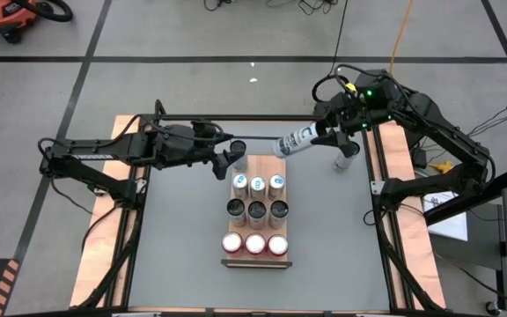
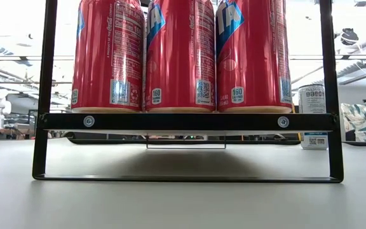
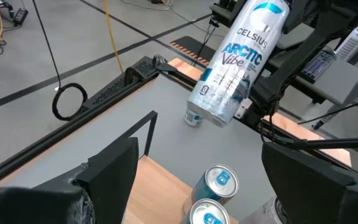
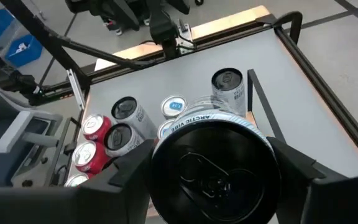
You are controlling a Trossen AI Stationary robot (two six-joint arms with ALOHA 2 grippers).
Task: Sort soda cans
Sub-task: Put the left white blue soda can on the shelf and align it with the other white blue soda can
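Right hand (image 1: pixel 324 135) clamped on tilted can (image 1: pixel 294 142), upper centre, above rack (image 1: pixel 254 261). Left hand (image 1: pixel 229 162) wide open, empty, just left. Risk: can slipping or toppling racked cans (image 1: pixel 257 183) if lowered tilted.

held can (image 3: pixel 238 65) — "celsius arctic vibe"; red cans (image 2: pixel 180 54) — "160"

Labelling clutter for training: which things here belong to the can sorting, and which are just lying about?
Job: red cans, blue cans, dark-topped cans, rack, lone can, held can in right pincer.
Lying about: vacuum, yellow cable.
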